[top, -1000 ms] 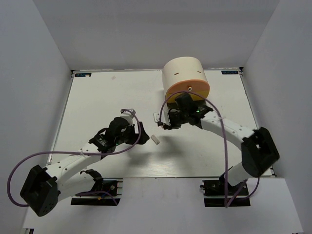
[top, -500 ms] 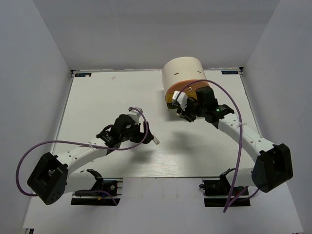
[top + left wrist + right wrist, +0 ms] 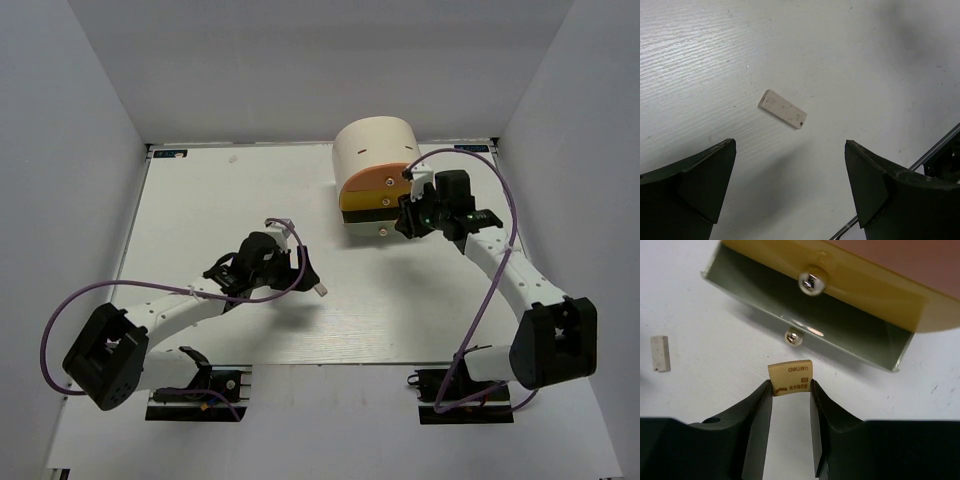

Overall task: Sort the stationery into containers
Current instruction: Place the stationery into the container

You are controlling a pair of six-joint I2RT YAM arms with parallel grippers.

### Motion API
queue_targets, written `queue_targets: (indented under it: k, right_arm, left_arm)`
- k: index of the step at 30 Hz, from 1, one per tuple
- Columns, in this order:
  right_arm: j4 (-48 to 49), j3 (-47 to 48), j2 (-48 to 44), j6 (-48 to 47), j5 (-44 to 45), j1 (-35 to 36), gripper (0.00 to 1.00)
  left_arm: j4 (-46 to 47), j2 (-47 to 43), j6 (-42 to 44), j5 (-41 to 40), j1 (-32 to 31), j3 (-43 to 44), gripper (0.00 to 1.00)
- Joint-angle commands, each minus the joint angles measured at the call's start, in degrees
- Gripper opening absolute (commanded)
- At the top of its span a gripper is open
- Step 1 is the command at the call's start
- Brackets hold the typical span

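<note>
The white eraser (image 3: 782, 108) lies on the desk (image 3: 865, 60), centred ahead of the wide-open left jaws, long axis slanting upper left to lower right in the wrist view, while the right jaws pinch the tan eraser (image 3: 790, 377) near the open pale green drawer.

Loose eraser (image 3: 320, 289) left of organizer (image 3: 372, 148)

A white table (image 3: 200, 200) with a faintly grained top carries two things. A big cream organizer (image 3: 375, 150) stands near its far edge, right of the middle. A small white eraser (image 3: 782, 109) lies flat near the centre, well apart from the organizer.
</note>
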Motion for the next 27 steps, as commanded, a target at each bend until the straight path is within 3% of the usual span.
queue_targets:
  k: [1, 9, 22, 27]
  right_arm:
    - [1.51, 1.28, 2.07, 5.60, -0.35, -2.38, 0.15]
    - [5.90, 4.01, 7.44, 5.08, -1.05, -3.97, 0.16]
    - [12.76, 3.49, 9.20, 8.41, 2.03, -4.85, 0.16]
    - [15.92, 1.46, 9.55, 8.85, 3.26, -4.76, 0.25]
  left_arm:
    - [0.70, -0.36, -1.53, -0.10, -0.39, 2.19, 0.99]
    - [10.11, -0.89, -11.72, 2.45, 0.84, -3.08, 0.99]
    - [8.27, 1.30, -11.73, 0.87, 0.84, -0.80, 0.99]
    - [6.07, 3.59, -10.59, 0.34, 0.31, 1.75, 0.99]
